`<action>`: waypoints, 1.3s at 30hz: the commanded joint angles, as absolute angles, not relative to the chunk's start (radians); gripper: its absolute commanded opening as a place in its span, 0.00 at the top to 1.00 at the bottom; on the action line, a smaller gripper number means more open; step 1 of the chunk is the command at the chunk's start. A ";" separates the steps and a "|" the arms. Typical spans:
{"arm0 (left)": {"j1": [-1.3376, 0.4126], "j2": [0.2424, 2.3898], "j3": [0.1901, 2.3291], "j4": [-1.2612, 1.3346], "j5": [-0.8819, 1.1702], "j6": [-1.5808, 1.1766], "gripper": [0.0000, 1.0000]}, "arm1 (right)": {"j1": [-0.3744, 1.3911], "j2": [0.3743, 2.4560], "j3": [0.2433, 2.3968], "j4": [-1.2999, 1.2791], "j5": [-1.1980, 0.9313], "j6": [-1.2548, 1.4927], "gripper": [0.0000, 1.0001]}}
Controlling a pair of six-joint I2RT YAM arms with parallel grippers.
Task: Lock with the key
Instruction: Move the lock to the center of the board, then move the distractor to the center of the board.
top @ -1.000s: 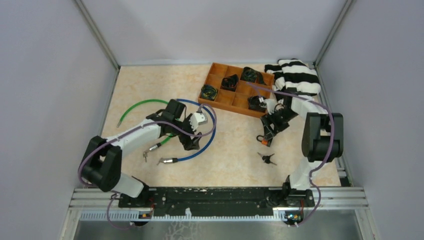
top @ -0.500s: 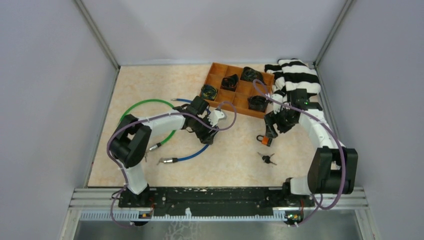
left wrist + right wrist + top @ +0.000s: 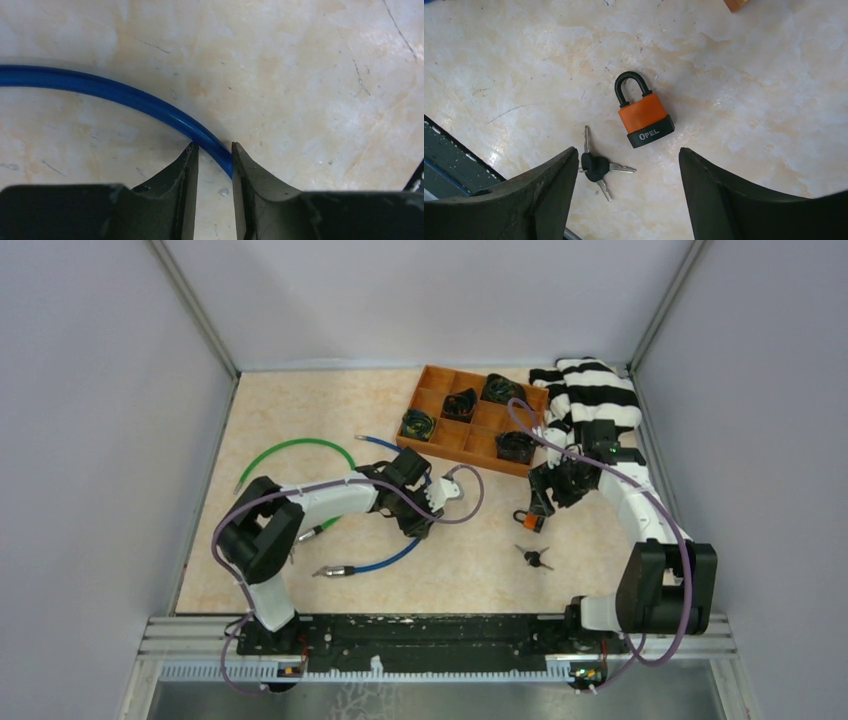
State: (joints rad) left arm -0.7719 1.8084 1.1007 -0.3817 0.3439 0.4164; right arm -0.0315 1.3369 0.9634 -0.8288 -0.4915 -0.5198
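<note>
An orange padlock (image 3: 644, 117) with a black shackle and base lies flat on the table, also seen from above as the padlock (image 3: 530, 521). A bunch of black-headed keys (image 3: 596, 166) lies just nearer than it, the keys (image 3: 537, 559) free on the table. My right gripper (image 3: 628, 150) hangs open and empty above both; from above, the right gripper (image 3: 545, 495) sits just behind the padlock. My left gripper (image 3: 212, 146) is down at the table, its narrow jaws closing around a blue cable (image 3: 125, 92). From above, the left gripper (image 3: 425, 518) is well left of the padlock.
The blue cable (image 3: 395, 558) curves toward a metal plug (image 3: 335, 570). A green cable (image 3: 290, 447) arcs at the left. An orange compartment tray (image 3: 462, 455) with dark items stands at the back. A black-and-white striped cloth (image 3: 595, 390) lies in the back right corner.
My left arm has swung right and down onto the blue cable, and its jaws have narrowed around it. The right arm's elbow folded nearer; its gripper stays over the padlock.
</note>
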 commanded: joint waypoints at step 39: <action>-1.118 1.699 0.928 -0.715 0.367 0.698 0.93 | 0.153 1.697 1.143 -0.679 -0.692 -0.481 0.42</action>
State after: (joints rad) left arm -1.1229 1.7008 1.0031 -0.6476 0.3592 0.7166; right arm 0.1005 1.6073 1.0504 -0.7647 -0.6472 -0.5201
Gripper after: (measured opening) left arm 0.201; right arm 0.585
